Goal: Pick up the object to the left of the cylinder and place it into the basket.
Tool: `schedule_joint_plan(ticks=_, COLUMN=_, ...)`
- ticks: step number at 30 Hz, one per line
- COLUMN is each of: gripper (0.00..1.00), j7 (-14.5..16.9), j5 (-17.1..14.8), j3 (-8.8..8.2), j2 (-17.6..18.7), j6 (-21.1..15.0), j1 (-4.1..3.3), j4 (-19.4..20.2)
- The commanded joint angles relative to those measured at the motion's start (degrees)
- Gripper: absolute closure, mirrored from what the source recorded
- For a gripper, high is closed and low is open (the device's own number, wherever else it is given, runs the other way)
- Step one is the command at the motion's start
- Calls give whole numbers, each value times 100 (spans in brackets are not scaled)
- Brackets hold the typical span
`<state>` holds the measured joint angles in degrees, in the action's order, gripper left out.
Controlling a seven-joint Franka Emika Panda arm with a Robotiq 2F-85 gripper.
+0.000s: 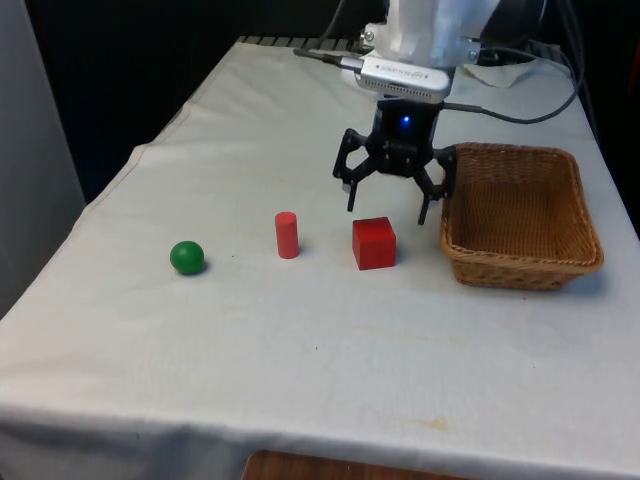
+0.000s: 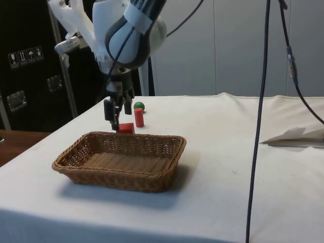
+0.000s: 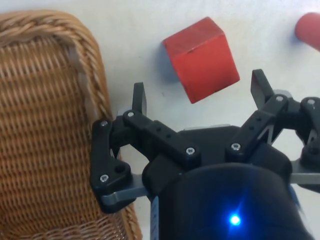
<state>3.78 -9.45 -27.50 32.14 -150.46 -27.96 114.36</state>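
Note:
A green ball [image 1: 187, 257] lies on the white cloth at the front view's left, with a red cylinder [image 1: 287, 235] standing upright to its right. Further right sits a red cube [image 1: 374, 243], and a wicker basket [image 1: 520, 268] stands at the front view's right. My gripper [image 1: 388, 208] hangs open and holds nothing, just behind the cube and close beside the basket's left rim. In the wrist view the gripper [image 3: 199, 91] spreads its fingers wider than the cube [image 3: 200, 57], with the basket [image 3: 45, 125] on one side and the cylinder [image 3: 309, 30] at the far corner. In the side view the ball [image 2: 139, 106] lies beyond the cylinder [image 2: 138, 117].
A cable [image 1: 510, 116] hangs in a loop from the arm above the table. In the side view another dark cable [image 2: 259, 121] hangs down in front of the table, and a flat pale object [image 2: 298, 139] lies on the cloth at the right.

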Motion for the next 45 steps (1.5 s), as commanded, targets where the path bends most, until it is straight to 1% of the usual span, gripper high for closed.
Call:
schedule_joint_plan(ticks=1, gripper=0, j7=69, j5=-57, j3=57, j2=29, j6=-74, j1=63, j4=0)
schedule_joint_plan(ticks=5, gripper=0, j7=69, j5=-63, j3=46, j2=115, j6=-132, j1=92, j4=-6)
schedule_joint_plan(ticks=6, gripper=0, j7=17, j5=-6, j3=-11, j2=97, j6=-52, j1=34, j4=0)
schedule_joint_plan(ticks=7, gripper=0, j7=69, j5=-63, j3=46, j2=132, j6=-143, j1=92, j4=-11)
schedule_joint_plan(ticks=10, gripper=0, j7=57, j5=-97, j3=63, j2=189, j6=-218, j1=92, j4=-17)
schedule_joint_plan(ticks=14, gripper=0, j7=74, j5=-195, j3=109, j2=275, j6=-321, j1=115, j4=-34)
schedule_joint_plan(ticks=15, gripper=0, j7=17, j5=-126, j3=17, j2=275, j6=-264, j1=40, j4=-23)
schedule_joint_plan(ticks=16, gripper=0, j7=80, j5=-223, j3=120, j2=298, j6=-344, j1=120, j4=-46)
schedule_joint_plan(ticks=19, gripper=0, j7=92, j5=-304, j3=132, j2=355, j6=-395, j1=126, j4=-63)
schedule_joint_plan(ticks=21, gripper=0, j7=92, j5=-361, j3=126, j2=413, j6=-447, j1=120, j4=-63)
schedule_joint_plan(ticks=22, gripper=0, j7=29, j5=-281, j3=29, j2=401, j6=-384, j1=40, j4=-52)
schedule_joint_plan(ticks=23, gripper=0, j7=92, j5=-367, j3=120, j2=424, j6=-458, j1=115, j4=-63)
schedule_joint_plan(ticks=30, gripper=0, j7=74, j5=-361, j3=74, j2=464, j6=-470, j1=103, j4=-57)
schedule_joint_plan(ticks=31, gripper=0, j7=29, j5=-309, j3=11, j2=458, j6=-418, j1=52, j4=-57)
schedule_joint_plan(ticks=32, gripper=0, j7=74, j5=-361, j3=74, j2=476, j6=-476, j1=109, j4=-57)
schedule_joint_plan(ticks=38, gripper=0, j7=80, j5=-390, j3=92, j2=573, j6=-487, j1=143, j4=-92)
schedule_joint_plan(ticks=39, gripper=0, j7=29, j5=-338, j3=11, j2=573, j6=-430, j1=74, j4=-80)
schedule_joint_plan(ticks=40, gripper=0, j7=92, j5=-413, j3=92, j2=596, j6=-498, j1=149, j4=-103)
schedule_joint_plan(ticks=45, gripper=0, j7=109, j5=-447, j3=80, j2=653, j6=-498, j1=172, j4=-143)
